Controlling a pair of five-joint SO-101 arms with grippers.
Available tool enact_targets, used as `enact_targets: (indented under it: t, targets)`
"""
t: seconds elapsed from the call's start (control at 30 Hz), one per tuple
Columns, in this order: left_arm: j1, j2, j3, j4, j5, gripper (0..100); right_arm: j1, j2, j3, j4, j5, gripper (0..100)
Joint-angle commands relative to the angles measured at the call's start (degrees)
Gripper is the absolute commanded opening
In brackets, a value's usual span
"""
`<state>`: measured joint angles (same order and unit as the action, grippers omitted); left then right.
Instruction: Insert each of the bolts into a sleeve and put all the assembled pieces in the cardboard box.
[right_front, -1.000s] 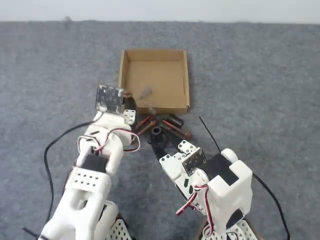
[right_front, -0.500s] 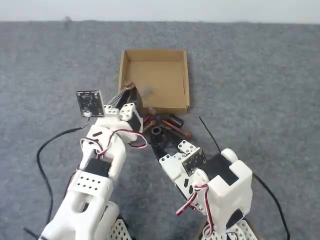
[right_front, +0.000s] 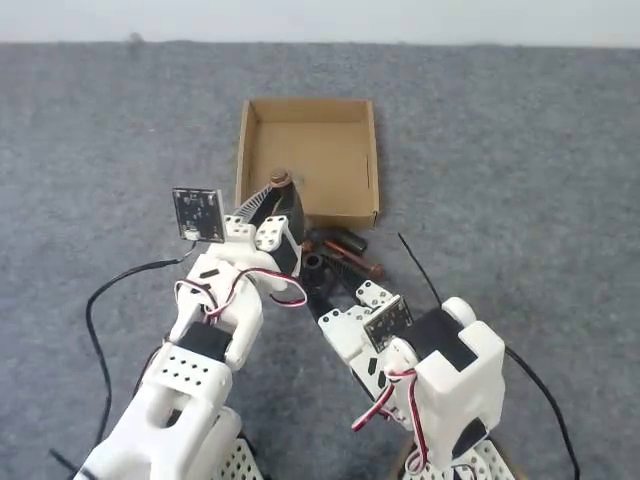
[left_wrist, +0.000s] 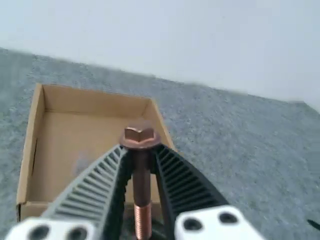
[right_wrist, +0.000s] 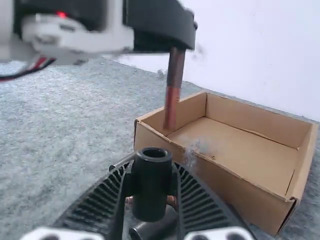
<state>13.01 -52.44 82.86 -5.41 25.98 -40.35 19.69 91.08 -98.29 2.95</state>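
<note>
A copper bolt (right_front: 280, 183) hangs upright, head up, with my left gripper (right_front: 281, 200) shut on its shank, just over the front wall of the cardboard box (right_front: 345, 214). In the left wrist view the bolt (left_wrist: 140, 170) sits between the ribbed fingers (left_wrist: 107, 175), with the box (left_wrist: 75, 145) behind it. My right gripper (right_front: 313, 272) is shut on a black sleeve (right_front: 313, 263), held upright above the carpet just in front of the box. In the right wrist view the sleeve (right_wrist: 151, 182) opens upward, and the bolt (right_wrist: 173, 87) hangs beyond and above it.
Loose bolts and sleeves (right_front: 352, 250) lie on the grey carpet between the sleeve and the box's front wall. A thin black cable (right_front: 420, 265) runs to the right of them. The box floor (right_front: 320, 150) looks bare. Open carpet lies to the far right and left.
My left arm has swung right with the bolt, from the box's front left corner towards the held sleeve, and its wrist has turned. The right arm has kept still.
</note>
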Motion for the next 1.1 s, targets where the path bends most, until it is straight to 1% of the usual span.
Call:
enact_targets:
  t: [0.0,0.1,0.3,0.4,0.47,0.53,0.6,1.07]
  targets:
    - [0.7,-2.6,1.1,-5.9,0.4,1,-1.3,-0.1,1.2,0.5,-0.1,0.6]
    - [0.7,-2.6,2.6,-8.3,0.4,1,-1.3,-0.1,1.2,0.5,-0.1,0.6]
    - [0.9,-2.6,3.6,-8.1,0.4,1,-1.3,-0.1,1.2,0.6,-0.1,0.6]
    - [3.6,-2.6,4.8,-8.1,0.4,1,-1.3,-0.1,1.1,1.7,-0.1,0.6]
    - [5.7,-2.6,5.6,-8.1,-1.3,1,-1.3,-0.6,1.1,2.9,-0.1,0.6]
    - [6.9,-2.6,6.0,-8.1,-5.0,1,-1.3,-0.6,1.1,2.9,-0.1,0.6]
    - [6.9,-2.6,6.2,-8.1,-7.0,1,-1.3,-0.6,1.1,2.9,-0.1,0.6]
    - [6.7,-4.2,6.0,-8.3,-7.1,1,-1.1,-0.6,1.1,3.2,0.0,0.6]
